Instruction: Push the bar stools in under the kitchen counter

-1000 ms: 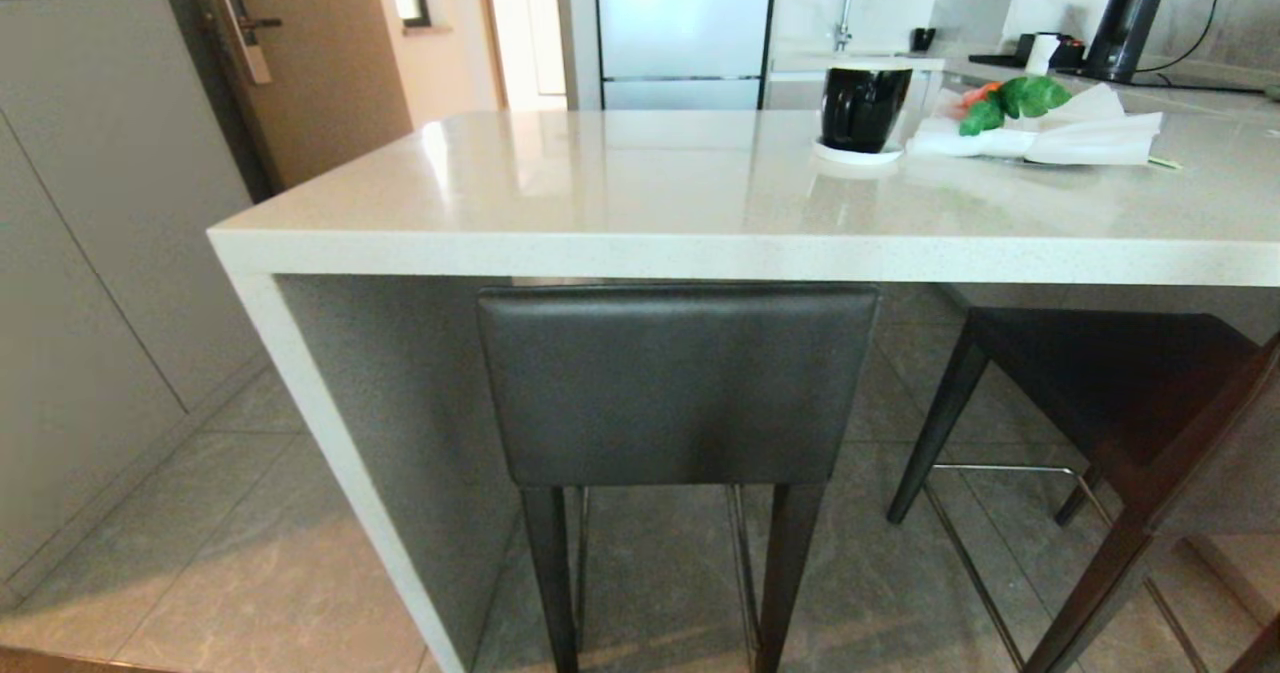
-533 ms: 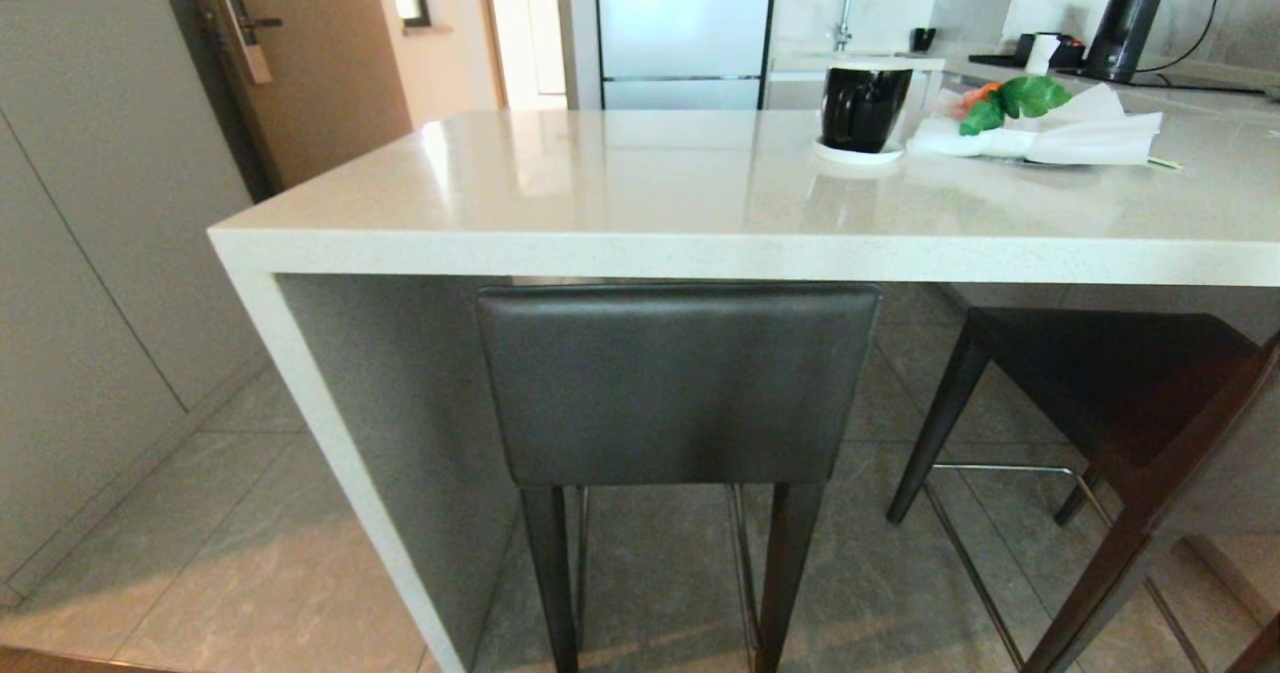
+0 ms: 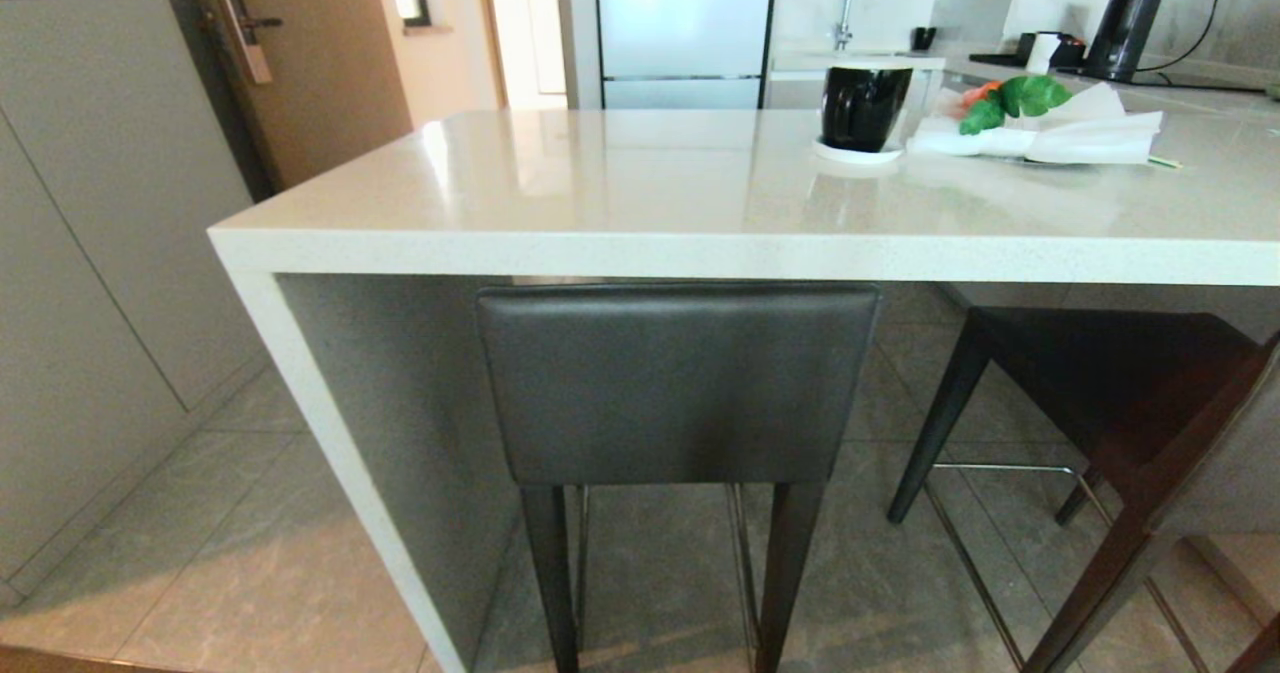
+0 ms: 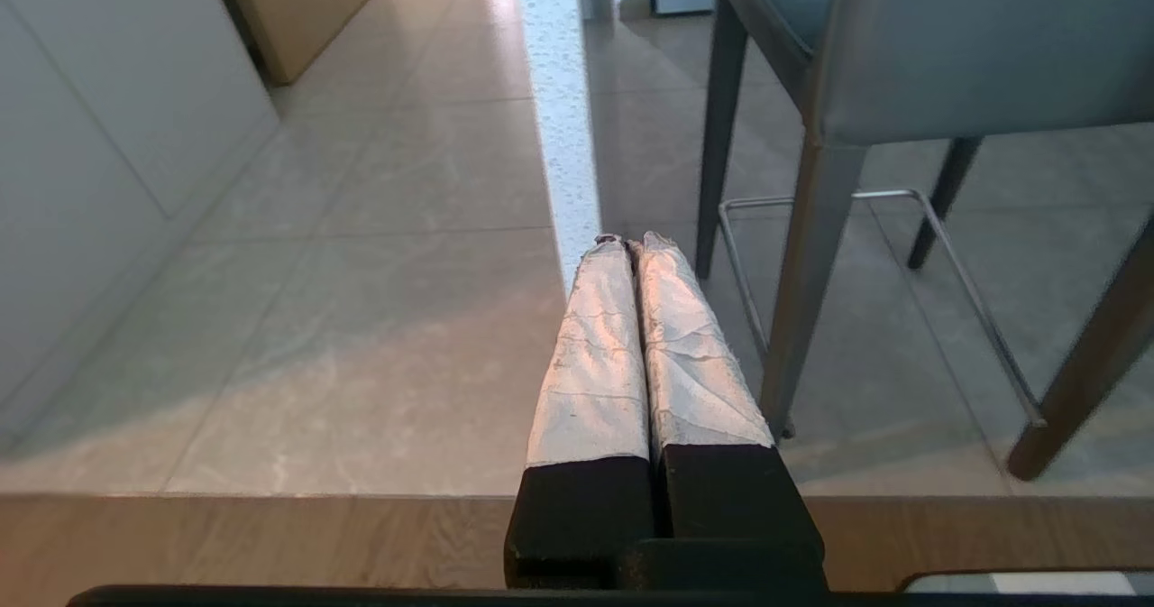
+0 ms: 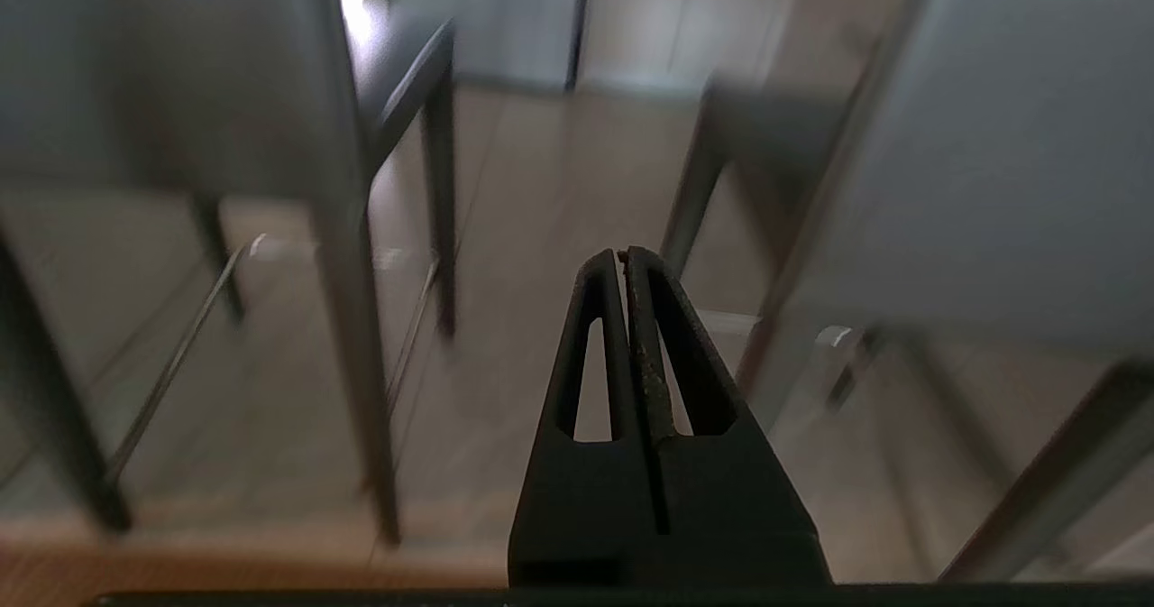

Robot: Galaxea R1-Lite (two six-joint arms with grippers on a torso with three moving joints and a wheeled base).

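A kitchen counter (image 3: 700, 223), a thick glossy off-white slab with a white side panel, fills the head view. Directly ahead, one bar stool (image 3: 678, 383) stands with its dark grey backrest just under the front edge of the surface, so its seat appears tucked beneath; judging from this, that stool looks pushed in. The second bar stool (image 3: 1110, 403) stands to the right at an angle, its seat partly under the slab and its near corner cut off by the frame, so how far in it sits is hard to tell.

On the surface, well back from the stools, sit a black mug (image 3: 865, 108) on a white saucer and a white cloth with green leaves (image 3: 1040, 128).

Neither arm shows in the head view. In the wrist views both hang low near the floor, the left nearly still, the right moving. The left gripper (image 4: 636, 244) has its padded jaws pressed together, holding nothing, with the counter's side panel edge and a stool leg beyond it. The right gripper (image 5: 624, 257) also has its jaws pressed together and empty; its view is blurred, showing stool backrests, seats, legs and footrest bars.
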